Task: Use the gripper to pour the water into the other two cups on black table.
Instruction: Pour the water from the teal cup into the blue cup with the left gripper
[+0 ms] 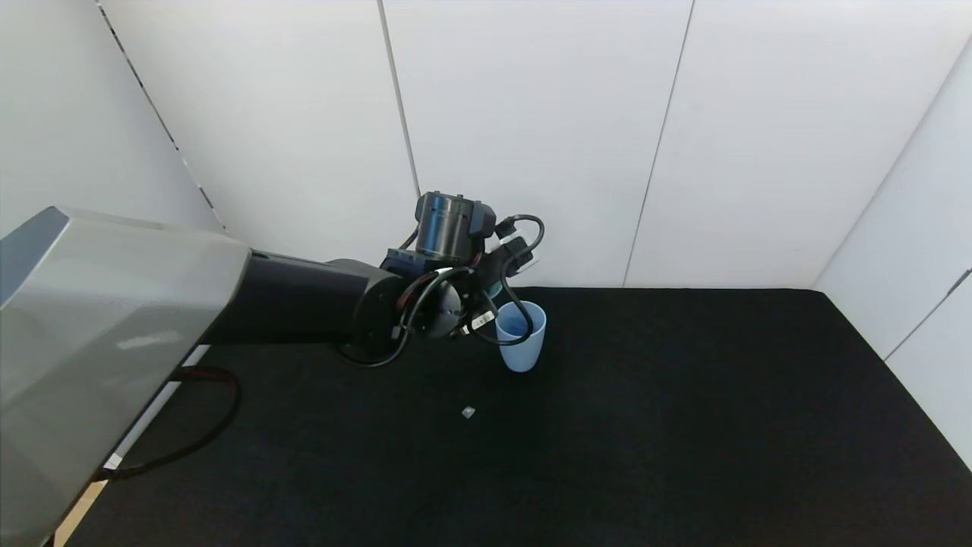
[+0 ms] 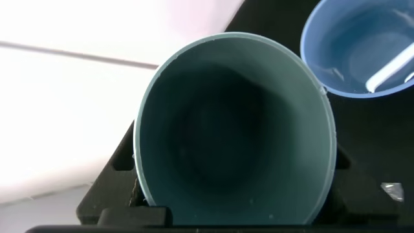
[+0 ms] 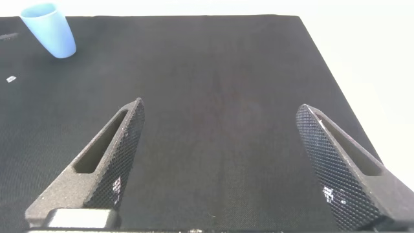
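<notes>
Head view looks down from above — all 3 views share the light blue cup [image 1: 522, 335].

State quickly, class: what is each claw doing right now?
Left claw: closed on the teal-green cup, tipped beside the light blue cup.
Right claw: open, holding nothing, above the black table.

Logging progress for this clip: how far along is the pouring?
In hand: the left gripper holds the teal cup beside the blue cup, which looks to hold some water. No beige cup is in view, so that pour can't be confirmed. Right gripper is open, away.
</notes>
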You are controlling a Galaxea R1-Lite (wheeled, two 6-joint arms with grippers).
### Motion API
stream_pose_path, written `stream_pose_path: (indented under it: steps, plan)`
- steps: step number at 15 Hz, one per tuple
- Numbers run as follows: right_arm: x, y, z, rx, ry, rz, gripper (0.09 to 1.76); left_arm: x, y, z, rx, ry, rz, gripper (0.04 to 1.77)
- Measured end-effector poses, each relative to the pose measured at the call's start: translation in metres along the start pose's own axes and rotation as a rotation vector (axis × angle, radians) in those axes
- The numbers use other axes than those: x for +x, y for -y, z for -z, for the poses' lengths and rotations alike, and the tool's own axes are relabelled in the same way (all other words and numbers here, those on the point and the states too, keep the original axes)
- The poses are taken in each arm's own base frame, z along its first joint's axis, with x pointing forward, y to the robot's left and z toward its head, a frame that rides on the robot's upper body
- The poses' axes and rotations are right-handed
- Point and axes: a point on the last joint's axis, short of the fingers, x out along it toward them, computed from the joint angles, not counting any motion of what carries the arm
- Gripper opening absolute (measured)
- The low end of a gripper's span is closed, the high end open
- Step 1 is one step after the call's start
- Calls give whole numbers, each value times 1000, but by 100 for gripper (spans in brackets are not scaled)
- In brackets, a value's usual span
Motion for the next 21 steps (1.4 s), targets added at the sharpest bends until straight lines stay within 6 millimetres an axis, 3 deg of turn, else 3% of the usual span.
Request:
stream_pose_path:
  steps: [8,14,21]
  plan:
    - [0,0,0,0,0,0,171,14,3,-9,240,-37,-67,120]
    - [0,0,0,0,0,0,171,25,7,-26,307,-79,-146,120]
    - [0,0,0,0,0,0,171,47,17,-27,363,-138,-189,120]
